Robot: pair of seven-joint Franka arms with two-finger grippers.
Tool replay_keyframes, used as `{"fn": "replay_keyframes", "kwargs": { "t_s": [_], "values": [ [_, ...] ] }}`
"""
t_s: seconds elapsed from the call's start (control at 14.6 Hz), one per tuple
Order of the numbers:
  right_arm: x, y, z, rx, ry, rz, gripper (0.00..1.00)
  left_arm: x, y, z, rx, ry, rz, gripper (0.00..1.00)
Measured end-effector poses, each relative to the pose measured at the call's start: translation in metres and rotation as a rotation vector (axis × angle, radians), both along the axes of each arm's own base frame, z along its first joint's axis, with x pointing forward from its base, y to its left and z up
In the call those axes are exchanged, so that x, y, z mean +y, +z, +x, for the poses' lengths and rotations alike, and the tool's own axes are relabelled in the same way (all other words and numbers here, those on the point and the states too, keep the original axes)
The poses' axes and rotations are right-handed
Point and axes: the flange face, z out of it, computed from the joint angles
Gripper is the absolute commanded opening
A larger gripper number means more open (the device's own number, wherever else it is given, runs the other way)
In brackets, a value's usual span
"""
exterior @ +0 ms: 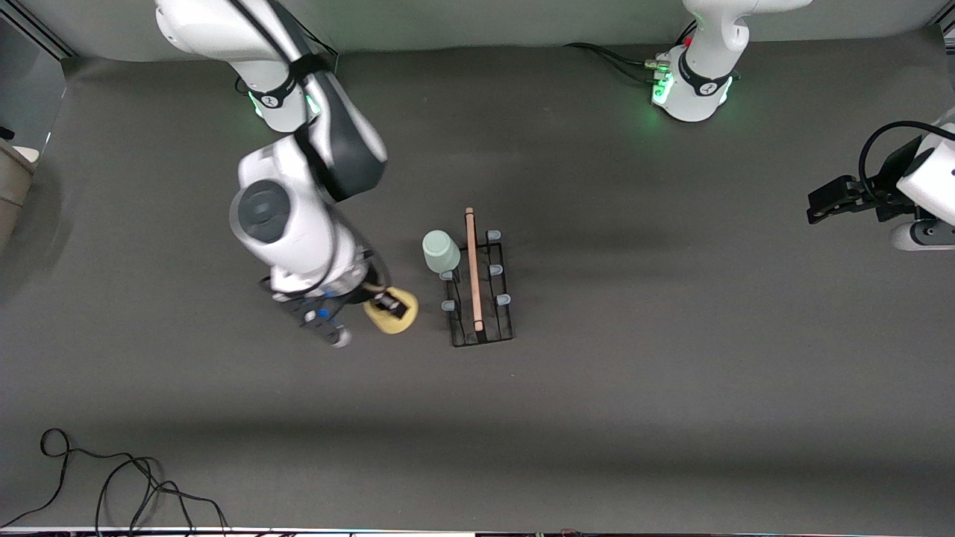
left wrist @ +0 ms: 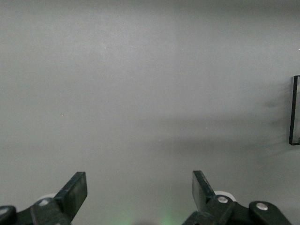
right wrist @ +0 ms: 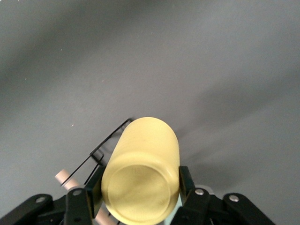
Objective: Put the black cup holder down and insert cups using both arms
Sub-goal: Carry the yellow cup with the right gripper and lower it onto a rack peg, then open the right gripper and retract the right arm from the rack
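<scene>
Two cups show: one yellow cup and one pale green cup. One black cup holder stands on the bench, with one light wooden rod handle. Five pale-capped prongs are visible on it, two on the green cup's side and three on the other side of the handle. Two white robot arms are present. One loose black cable lies at the bench's near edge.

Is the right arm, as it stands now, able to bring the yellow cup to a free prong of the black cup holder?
Probably yes. The right end effector is shut on the yellow cup beside the black cup holder. The pale green cup covers one prong; the others look free.
</scene>
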Motion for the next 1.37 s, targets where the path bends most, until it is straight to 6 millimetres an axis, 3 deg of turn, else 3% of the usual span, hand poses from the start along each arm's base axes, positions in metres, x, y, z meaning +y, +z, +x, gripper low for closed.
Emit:
{"fn": "replay_keyframes", "kwargs": {
  "t_s": [0.14,0.55,0.62,0.68,0.75,0.89,1.1,1.37],
  "values": [
    [0.021,-0.008,-0.003,0.001,-0.039,-0.005,0.0,0.0,0.0,0.0,0.0,0.0,0.0,1.0],
    [0.06,-0.04,-0.006,-0.043,-0.09,0.0,0.0,0.0,0.0,0.0,0.0,0.0,0.001,1.0],
    [0.066,-0.047,-0.009,-0.047,-0.09,-0.001,0.16,0.0,0.0,0.0,0.0,0.0,0.001,1.0],
    [0.071,-0.054,-0.01,-0.047,-0.088,-0.005,0.69,0.0,0.0,0.0,0.0,0.0,0.001,1.0],
    [0.074,-0.061,-0.011,-0.047,-0.086,-0.01,0.84,0.0,0.0,0.0,0.0,0.0,0.001,1.0],
    [0.074,-0.072,-0.011,-0.04,-0.086,-0.021,0.96,0.0,0.0,0.0,0.0,0.0,0.001,1.0],
    [0.071,-0.073,-0.008,-0.044,-0.091,-0.024,0.96,0.0,0.0,0.0,0.0,-0.001,0.001,1.0],
    [0.059,-0.057,0.005,-0.066,-0.098,-0.019,0.96,0.0,0.0,0.0,0.0,-0.001,0.001,1.0]
  ]
}}
